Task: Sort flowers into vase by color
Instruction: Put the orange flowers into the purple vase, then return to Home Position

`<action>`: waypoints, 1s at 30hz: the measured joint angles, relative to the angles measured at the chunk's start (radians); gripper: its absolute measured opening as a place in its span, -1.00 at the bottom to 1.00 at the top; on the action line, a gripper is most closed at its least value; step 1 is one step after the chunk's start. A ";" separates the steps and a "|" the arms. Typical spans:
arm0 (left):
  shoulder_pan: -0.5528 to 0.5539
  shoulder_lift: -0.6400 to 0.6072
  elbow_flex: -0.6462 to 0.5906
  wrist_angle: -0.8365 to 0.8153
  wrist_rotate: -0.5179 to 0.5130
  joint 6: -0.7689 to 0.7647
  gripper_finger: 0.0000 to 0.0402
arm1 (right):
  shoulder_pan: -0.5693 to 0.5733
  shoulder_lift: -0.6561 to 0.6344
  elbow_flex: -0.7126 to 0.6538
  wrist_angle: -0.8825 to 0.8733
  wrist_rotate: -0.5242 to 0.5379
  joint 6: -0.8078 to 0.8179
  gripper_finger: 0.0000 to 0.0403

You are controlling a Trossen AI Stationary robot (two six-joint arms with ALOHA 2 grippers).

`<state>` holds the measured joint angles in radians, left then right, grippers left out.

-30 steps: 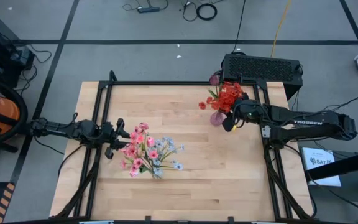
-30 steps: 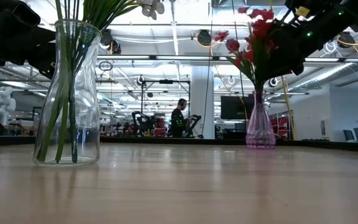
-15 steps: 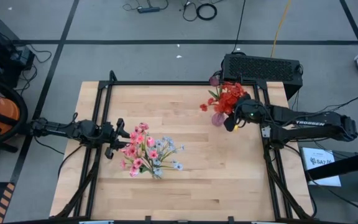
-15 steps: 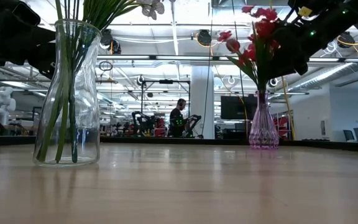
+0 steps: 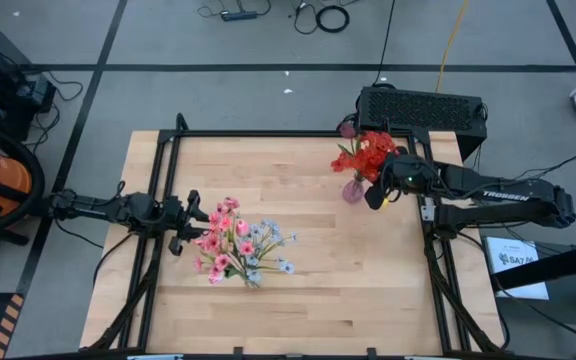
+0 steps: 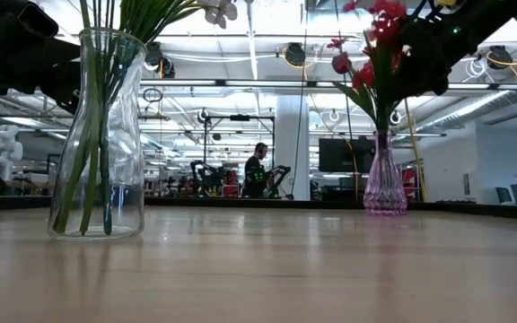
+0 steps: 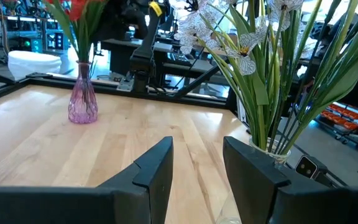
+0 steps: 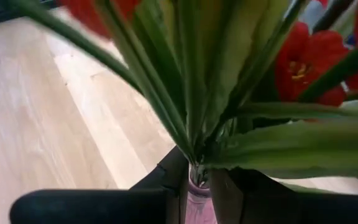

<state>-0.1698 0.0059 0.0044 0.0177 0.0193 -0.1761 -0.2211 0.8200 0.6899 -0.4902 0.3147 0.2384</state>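
From above, the wooden desk (image 5: 298,290) carried two bunches. The red flowers (image 5: 368,153) stood in a small pink vase (image 5: 352,190) near the far right corner, and the right arm's jaws (image 5: 376,192) sat just beside that vase, at the stems. Toward the left, a mixed bunch of pink and pale blue flowers (image 5: 240,247) rose from a clear vase, and the left arm's jaws (image 5: 190,222) waited just beside it, apart from the blossoms.

At desk height, the clear vase (image 6: 98,135) stood upright at the left with green stems inside. The pink vase (image 6: 385,179) stood upright at the right with the red flowers (image 6: 375,45) above it, and the right arm reached in from above at the blossoms. A person (image 6: 257,170) stood far back in the room.

The left wrist camera showed its jaws (image 7: 197,168) open with nothing between them, pale flowers (image 7: 229,37) rising just beside one finger and the pink vase (image 7: 82,99) well apart across the desk.

The right wrist camera showed its jaws (image 8: 197,180) slightly open above the neck of the pink vase (image 8: 197,199), where the green stems (image 8: 191,93) entered it, red flowers (image 8: 309,62) crowding close above.
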 joint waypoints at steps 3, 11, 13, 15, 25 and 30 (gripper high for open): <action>0.000 0.000 0.000 0.000 0.000 0.000 -0.26 | 0.000 0.000 0.007 -0.021 -0.003 0.012 -0.77; 0.000 0.000 0.000 0.000 0.000 0.000 -0.26 | 0.000 0.058 0.006 -0.090 -0.012 0.034 -0.67; 0.000 0.000 0.000 0.000 0.000 0.000 -0.26 | 0.000 0.064 0.006 -0.091 -0.032 0.037 -0.59; 0.000 0.000 0.000 0.000 0.000 0.000 -0.26 | 0.000 0.065 0.006 -0.097 -0.039 0.038 -0.48; 0.000 0.000 0.000 0.000 0.000 0.000 -0.26 | 0.000 0.021 0.006 -0.165 -0.083 0.038 -0.02; 0.000 0.000 0.000 0.000 0.000 0.000 -0.26 | 0.000 -0.033 0.006 -0.225 -0.086 0.038 0.01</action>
<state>-0.1698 0.0060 0.0045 0.0177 0.0193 -0.1761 -0.2214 0.7873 0.6964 -0.7154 0.2287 0.2765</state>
